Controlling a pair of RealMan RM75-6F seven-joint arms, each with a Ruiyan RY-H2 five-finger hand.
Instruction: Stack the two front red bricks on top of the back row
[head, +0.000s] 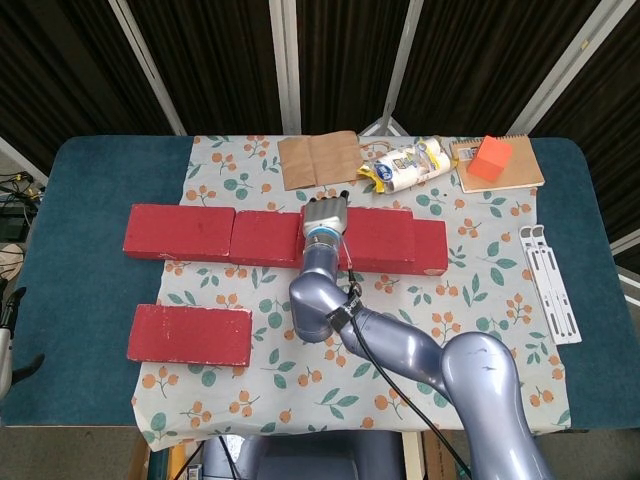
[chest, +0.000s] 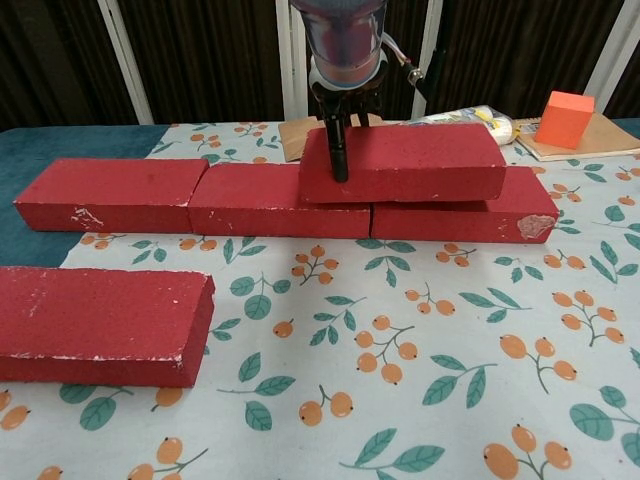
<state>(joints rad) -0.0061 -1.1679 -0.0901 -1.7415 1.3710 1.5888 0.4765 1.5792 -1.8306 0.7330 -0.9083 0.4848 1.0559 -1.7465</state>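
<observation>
Two bricks are what the task asks me to lift, and one of them, the upper brick (chest: 405, 162), is now held just above the back row (chest: 190, 198), across the seam between the middle brick and the right one. I think this overlap is chosen so that it rests on two supports and does not tip. My right robot hand (head: 324, 216) is clamped on its left end: in the chest view one dark finger (chest: 340, 150) runs down the front face, and the rest of the robot hand is hidden behind the brick, so I cannot tell how the other fingers lie. The brick looks slightly tilted and not yet seated, so I judge that the placing is not quite finished and the release comes after that. The second front brick (head: 190, 335) lies alone on the near left part of the cloth, well apart from the row. My left robot hand (head: 8, 335) shows only at the left edge of the head view, and I cannot tell its state.

Under everything is a cloth (head: 480, 290) printed with leaves and orange berries, on a blue surface (head: 75, 200). Behind the row are a brown paper bag (head: 318, 158), a food packet (head: 405, 165), and an orange cube (head: 490, 157) on a notebook (head: 520, 165). Dark curtains close the room behind.
</observation>
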